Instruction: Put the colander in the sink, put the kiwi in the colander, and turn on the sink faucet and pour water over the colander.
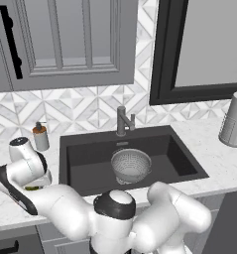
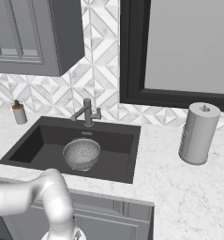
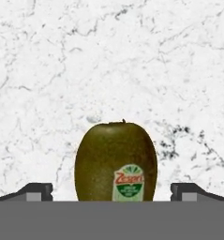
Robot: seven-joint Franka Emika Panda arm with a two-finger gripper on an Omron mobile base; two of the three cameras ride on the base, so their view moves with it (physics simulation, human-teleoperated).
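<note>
The silver perforated colander (image 1: 131,165) (image 2: 81,153) stands upright in the dark sink (image 1: 85,154) (image 2: 38,145), in front of the grey faucet (image 1: 122,121) (image 2: 87,112). No water runs from the spout. The olive-brown kiwi (image 3: 115,161), with a small sticker, lies on the white marble counter left of the sink. My gripper (image 3: 113,191) (image 1: 34,184) points down over it, open. One dark fingertip (image 3: 38,191) stands on each side of the fruit, apart from its skin. In the left base view the hand hides all but a sliver of the kiwi (image 1: 33,188).
A white soap dispenser (image 1: 40,136) (image 2: 19,112) with a brown pump stands at the sink's back left corner. A grey paper towel roll (image 1: 234,119) (image 2: 197,133) stands on the counter to the right. Upper cabinets hang above the left side.
</note>
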